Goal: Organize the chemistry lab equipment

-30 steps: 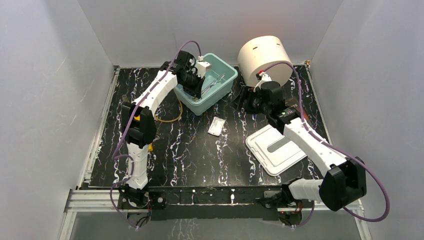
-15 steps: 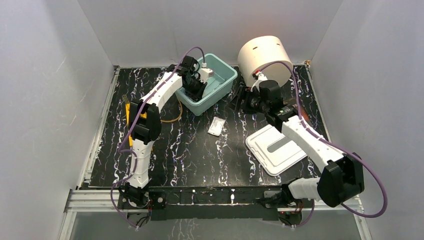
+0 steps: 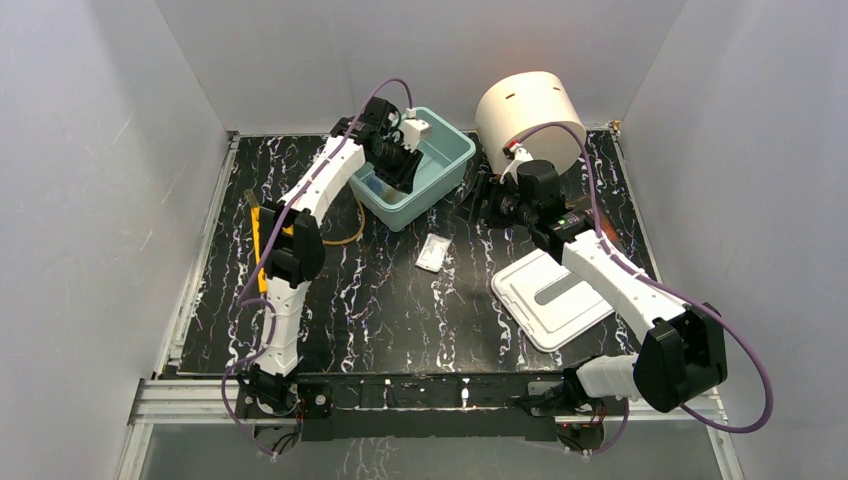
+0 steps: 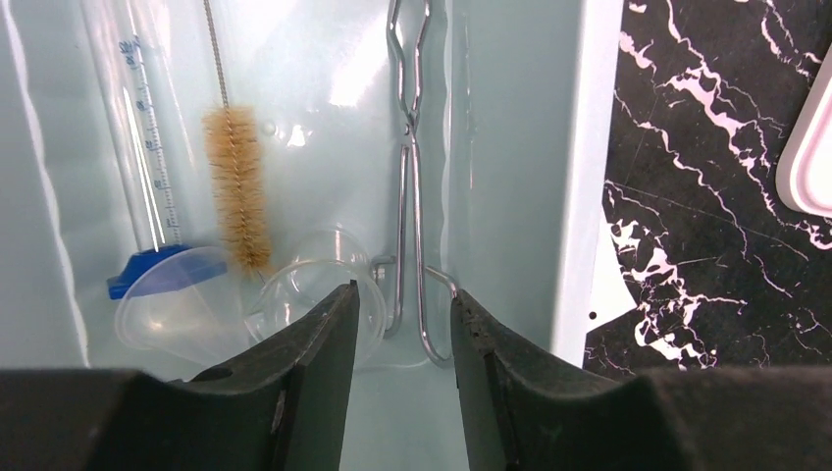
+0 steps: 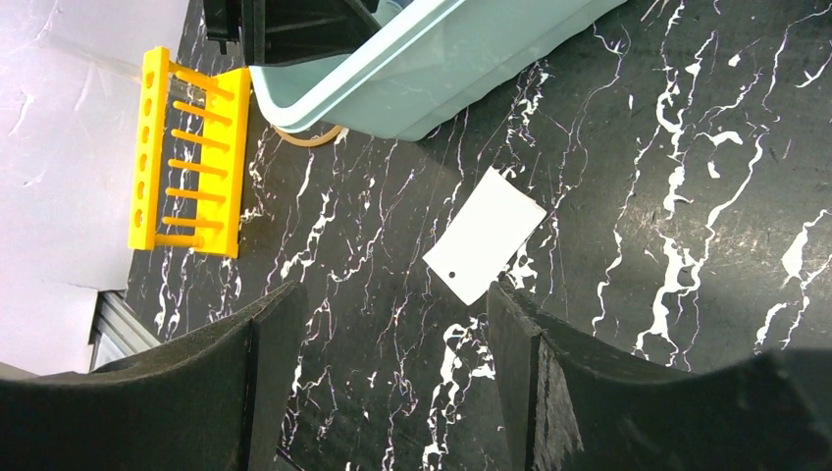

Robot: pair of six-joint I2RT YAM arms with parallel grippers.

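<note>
In the overhead view, the left arm has shifted only slightly over the pale teal plastic bin (image 3: pixel 432 198) since a second ago, and its left end effector (image 3: pixel 398 162) still hangs over the left part of the bin. The right arm has edged a little to the left, with the right end effector (image 3: pixel 479 205) low between the bin and the big cream cylinder (image 3: pixel 527 115). The flat pale packet (image 3: pixel 432 252) lies where it lay, on the black white-veined desk (image 3: pixel 380 300) just in front of the bin. The amber rubber tubing loop (image 3: pixel 346 232) sits by the bin's left corner, and a white tray lid (image 3: pixel 550 297) lies to the right. From the left wrist, the left end effector (image 4: pixel 402 304) has its fingers parted by a narrow gap with nothing pinched. Below them, on the bin floor, lie a clear graduated tube with a blue end (image 4: pixel 147 167), a wire-stemmed brush with tan bristles (image 4: pixel 235 186), a clear funnel (image 4: pixel 182 304), a tiny glass beaker (image 4: pixel 314 289) touching the funnel, and metal tongs (image 4: pixel 412 196) along the bin wall. From the right wrist, the right end effector (image 5: pixel 392 324) is spread wide and empty above the packet (image 5: pixel 488 235), with a yellow plastic rack (image 5: pixel 186 152) lying flat at the left.
</note>
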